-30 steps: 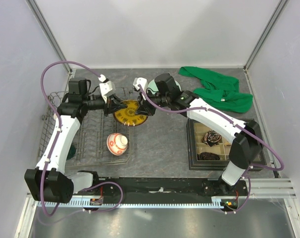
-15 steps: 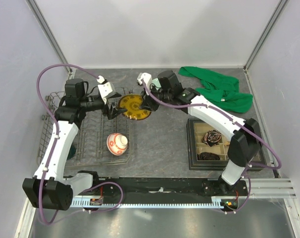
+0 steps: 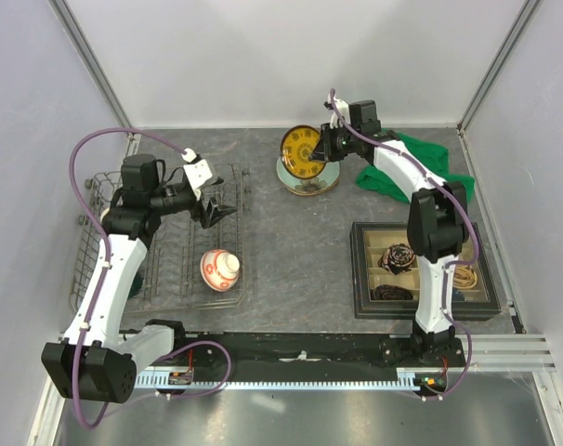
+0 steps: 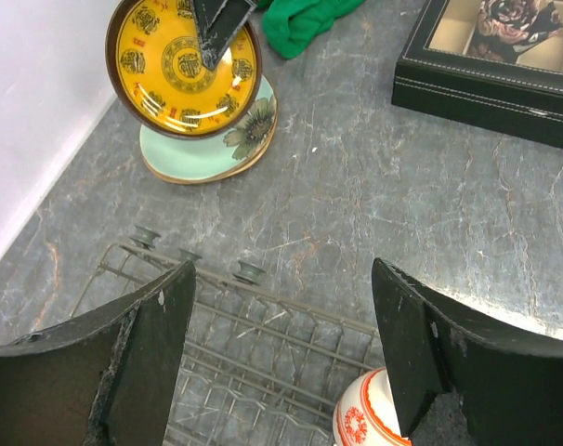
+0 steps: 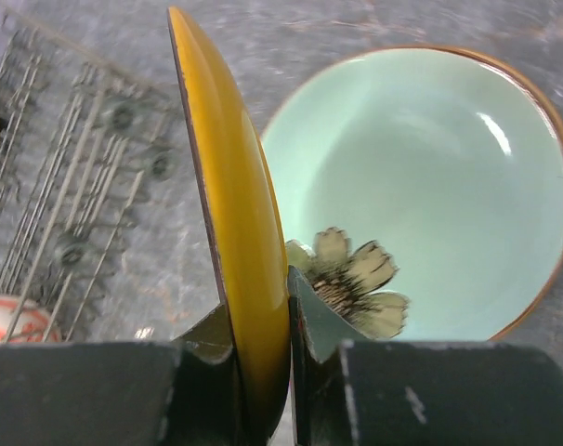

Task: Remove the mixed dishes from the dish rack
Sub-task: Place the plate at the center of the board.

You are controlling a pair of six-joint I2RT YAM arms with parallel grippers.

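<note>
Right tool [image 5: 261, 311]: pinched shut on the rim of the round yellow-gold patterned plate [image 3: 302, 153], holding it up on its edge.
Yellow-gold patterned plate: out of the big grey wire dish rack [image 3: 165, 265], off to the rack's right, right over the pale green plate with a dark flower [image 5: 421, 167]. I cannot tell if they touch.
Pale green plate: flat on the grey table [image 3: 291, 260], right of the rack.
Left tool [image 4: 281, 279]: wide open, holding nothing, above the rack's far right part.
Red-and-white round bowl [image 3: 219, 268]: inside the rack, at its near right corner.
</note>
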